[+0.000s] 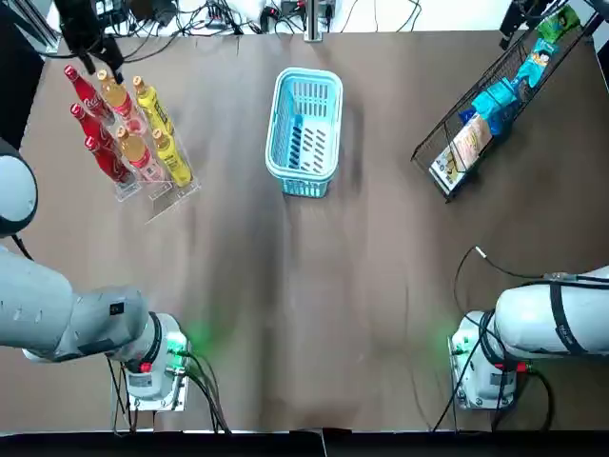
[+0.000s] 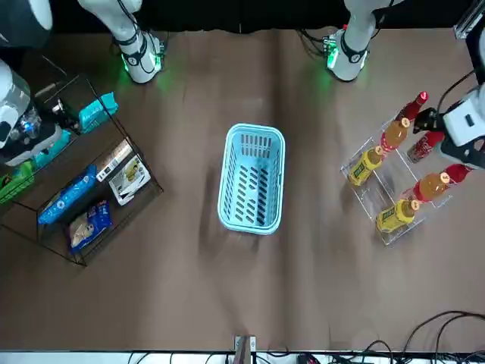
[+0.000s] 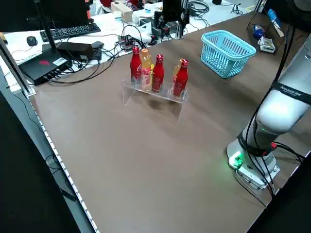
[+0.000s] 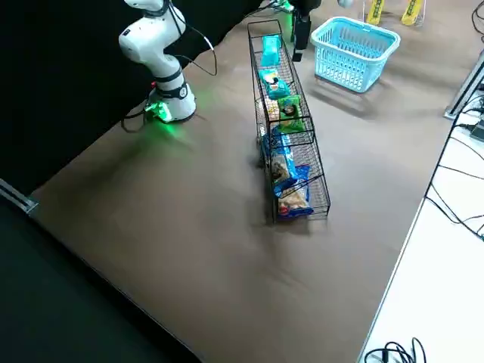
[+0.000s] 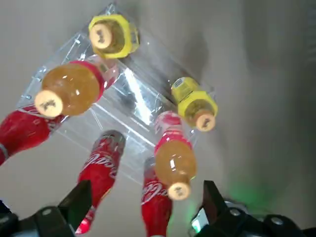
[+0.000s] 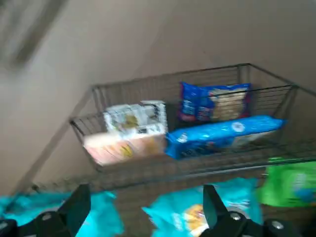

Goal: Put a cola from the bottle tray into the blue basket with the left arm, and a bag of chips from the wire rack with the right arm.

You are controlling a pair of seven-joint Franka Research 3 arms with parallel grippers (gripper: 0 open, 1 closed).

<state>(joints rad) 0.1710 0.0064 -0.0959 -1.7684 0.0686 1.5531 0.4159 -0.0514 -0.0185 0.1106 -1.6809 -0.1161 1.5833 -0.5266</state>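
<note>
Early going: blue basket (image 1: 304,74) sits empty mid-table (image 1: 314,305), left claw (image 5: 143,207) spread wide above the colas (image 5: 103,163) in the bottle tray (image 1: 164,196), right claw (image 6: 145,212) spread wide over the chip bags (image 6: 215,101) in the wire rack (image 1: 433,152), both grabs and drops yet to come.

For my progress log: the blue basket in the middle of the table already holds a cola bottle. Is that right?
No. The blue basket is in the middle, but it is empty; the top view shows nothing inside it.
</note>
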